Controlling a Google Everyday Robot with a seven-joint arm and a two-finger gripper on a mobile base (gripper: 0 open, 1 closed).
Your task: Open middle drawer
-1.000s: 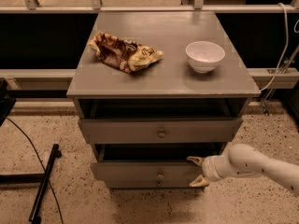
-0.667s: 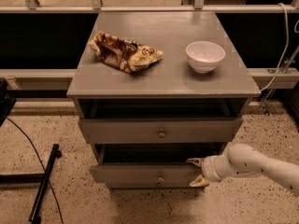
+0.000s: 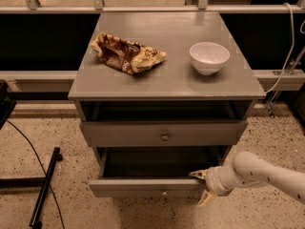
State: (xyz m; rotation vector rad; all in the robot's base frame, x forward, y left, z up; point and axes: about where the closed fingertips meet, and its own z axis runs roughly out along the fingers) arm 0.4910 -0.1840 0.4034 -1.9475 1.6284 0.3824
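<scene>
The middle drawer [image 3: 138, 187] sits pulled out below the upper drawer [image 3: 124, 134], low in the grey cabinet, its small knob [image 3: 164, 193] facing forward. The gripper [image 3: 202, 187] is at the right end of its front, fingers [image 3: 198, 174] spread, one over the top edge and one lower in front. On the tabletop [image 3: 167, 82] lie a crumpled snack bag [image 3: 127, 53] and, well apart, a white bowl [image 3: 209, 57].
</scene>
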